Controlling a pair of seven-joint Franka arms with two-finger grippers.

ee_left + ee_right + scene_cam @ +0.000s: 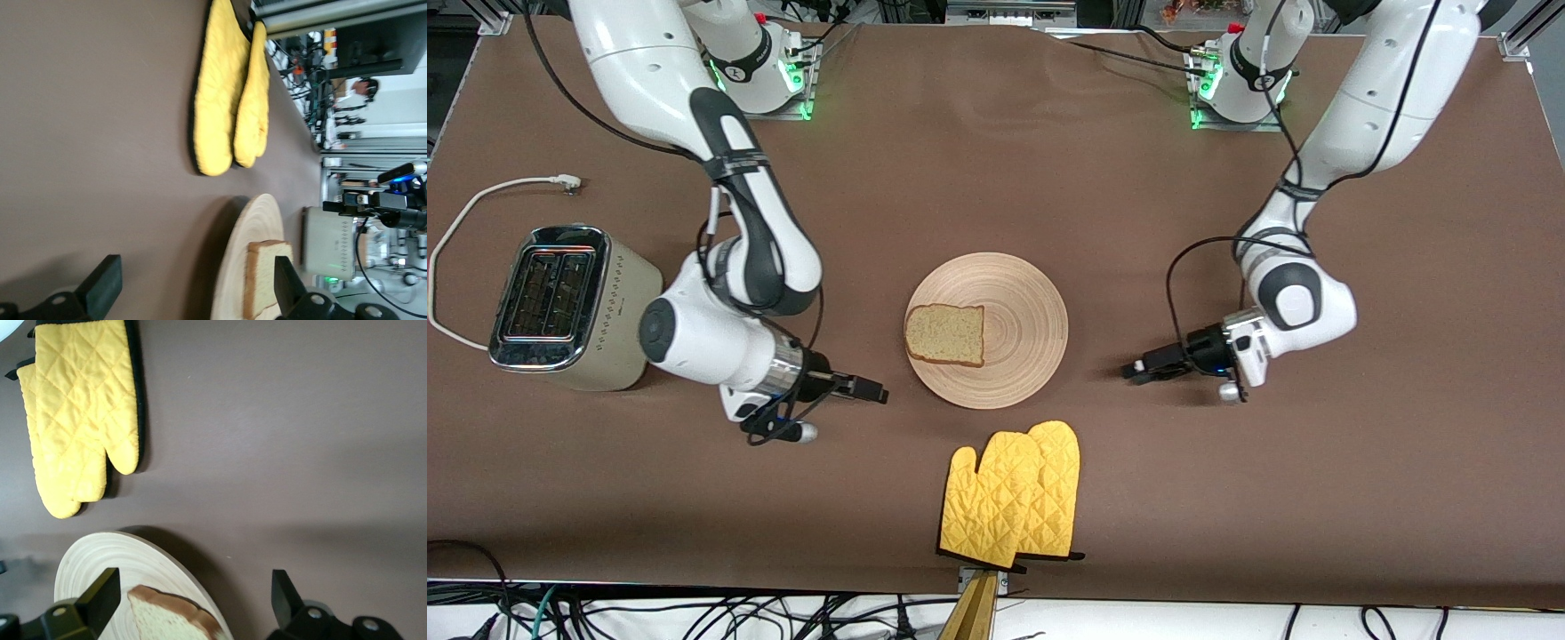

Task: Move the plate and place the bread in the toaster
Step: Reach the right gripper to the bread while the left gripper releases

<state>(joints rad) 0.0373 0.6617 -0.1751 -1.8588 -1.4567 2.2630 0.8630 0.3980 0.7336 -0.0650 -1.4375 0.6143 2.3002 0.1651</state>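
Mitts (1012, 496) at table edge (694, 582), bread (946, 334) on plate (1000, 331) rim

plate (100, 553): we see it cut by the right wrist view's edge
bread (170, 620): likewise cut off
toaster (328, 250): partly blurred

The table (1103, 498) is a plain matte brown. The plate (1023, 329) is pale beige wood with concentric ring grooves. The bread (945, 334) is light brown, finely speckled, with a darker brown crust. The toaster (609, 311) is cream with small dark dots on its side, a shiny chrome top and a white cord (454, 240). The oven mitts (1014, 498) are bright yellow, diamond-quilted, edged in black.
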